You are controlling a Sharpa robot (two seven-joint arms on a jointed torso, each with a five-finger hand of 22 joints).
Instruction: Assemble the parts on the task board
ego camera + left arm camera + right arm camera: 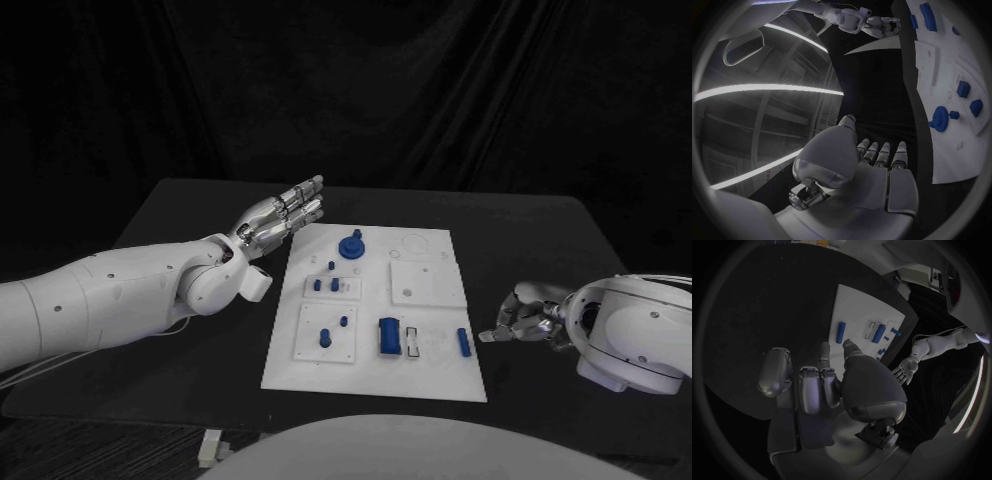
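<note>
The white task board (pixel 378 310) lies mid-table. On it are a blue round knob (pixel 351 245), small blue pegs (pixel 317 286), a blue block (pixel 389 337) and a slim blue bar (pixel 463 342) by its right edge. My left hand (pixel 286 212) hovers flat over the table beside the board's far left corner, fingers straight, holding nothing. In the left wrist view that hand (pixel 873 165) lies beside the board (pixel 954 150) and the knob (pixel 939 119). My right hand (pixel 526 318) hovers just right of the board, fingers curled, empty. The right wrist view shows this hand (pixel 823 385), with the bar (pixel 841 332) ahead of it.
Three raised white plates (pixel 329 332) (pixel 423 280) sit on the board. Black table surface (pixel 173 360) surrounds it, with wide room on both sides. Dark curtains hang behind the table's far edge.
</note>
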